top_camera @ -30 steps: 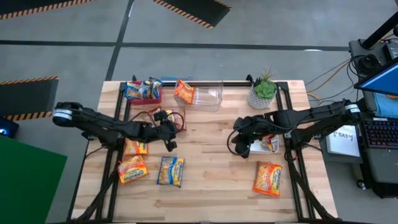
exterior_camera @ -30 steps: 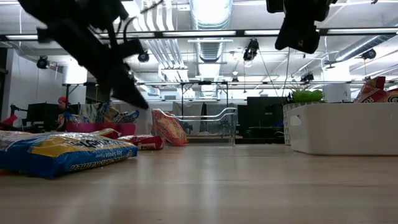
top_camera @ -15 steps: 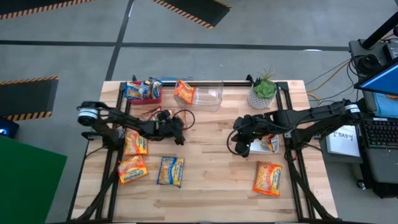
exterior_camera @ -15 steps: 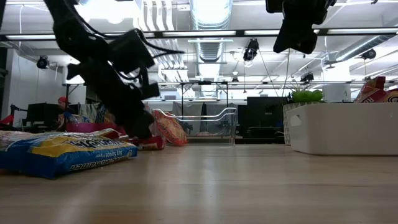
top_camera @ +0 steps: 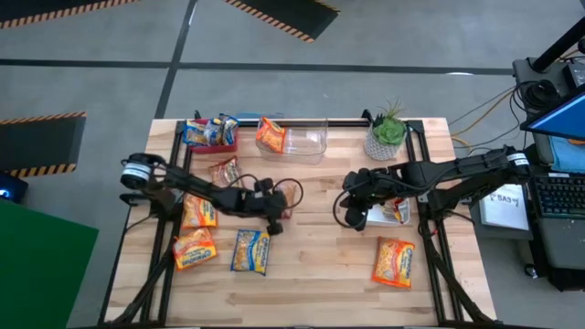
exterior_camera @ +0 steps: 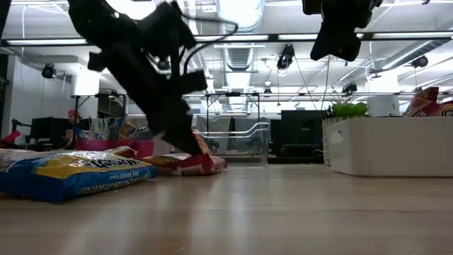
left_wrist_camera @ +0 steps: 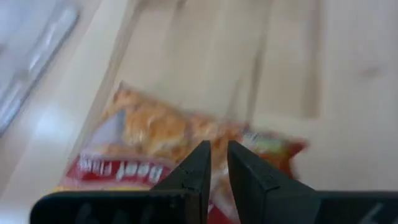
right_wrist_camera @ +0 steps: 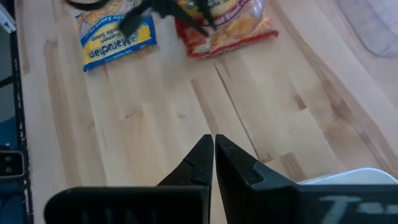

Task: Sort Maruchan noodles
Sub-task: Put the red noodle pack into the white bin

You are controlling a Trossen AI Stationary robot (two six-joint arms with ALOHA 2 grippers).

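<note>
The sort looks partly done. At the table's (top_camera: 311, 187) far left corner a pink bin (top_camera: 226, 144) holds a few packets with blue markings (top_camera: 203, 133). Beside it along the far edge, a clear bin (top_camera: 309, 139) has one orange packet (top_camera: 270, 134) leaning in its end. Near the right edge, a white bin (top_camera: 377, 217) shows one packet with red on it (top_camera: 397, 212). The rest lie loose on the table: one packet (top_camera: 224, 171) near the pink bin, two orange ones (top_camera: 199, 211) (top_camera: 194, 249) along the left edge, a blue one (top_camera: 250, 251) toward the near edge, and another orange one (top_camera: 394, 260) by the near right corner. A red packet (left_wrist_camera: 149, 130) is the one in hand. It lies flat around the middle of the table, with the left gripper (top_camera: 274, 210) down on it. Its fingers (left_wrist_camera: 198, 165) are drawn almost together, apparently pinching the packet's edge, though the contact itself is not clearly shown. It probably belongs in the white bin, well apart from where it lies. The right gripper (right_wrist_camera: 213, 146) hangs closed and empty above the table, just beside the white bin. About half a dozen packets appear left to place. The plant (top_camera: 386, 132) stands at the far edge beyond the white bin, out of the way.
</note>
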